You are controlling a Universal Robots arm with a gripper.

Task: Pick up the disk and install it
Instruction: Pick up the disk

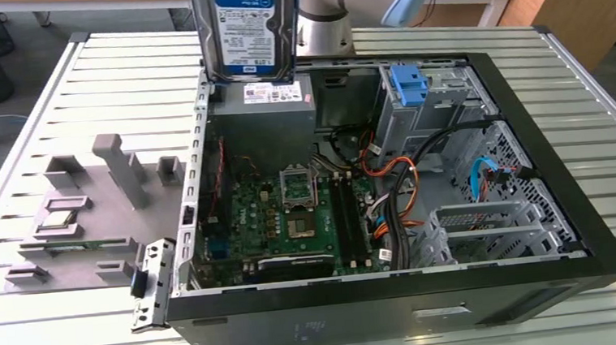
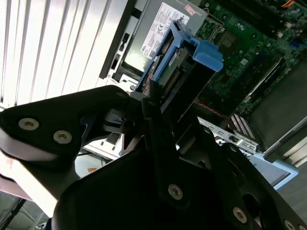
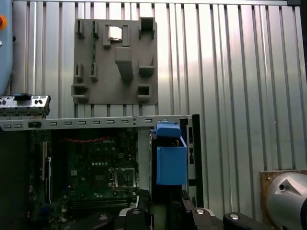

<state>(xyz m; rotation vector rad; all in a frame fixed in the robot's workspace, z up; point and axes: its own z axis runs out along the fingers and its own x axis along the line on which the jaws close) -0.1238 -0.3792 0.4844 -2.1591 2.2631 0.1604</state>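
- Currently the gripper is pressed together on the disk. In the second wrist view its dark fingers pinch the drive from both sides.
- The disk hangs upright from the gripper, lifted clear of everything below. Its white-and-blue label faces the exterior camera.
- A blue plastic rail sits on the part of the disk farthest from the gripper, showing as a bright blue block in both wrist views.
- Directly beneath the gripper and its load lies the grey power-supply box. It sits in the corner of the open computer case, and the disk's lower edge is near the box but apart from it.
- Further from the gripper, deeper in the case, the green motherboard lies flat with its empty processor socket showing.
- A blue drive bracket stands inside the case, off to the gripper's side toward the exterior view's right. Orange and black cables trail below it.
- Well apart from the gripper, outside the case toward the exterior view's left, a grey fixture tray rests on the slatted metal table.
- A small square silver processor chip sits in one pocket of that tray.
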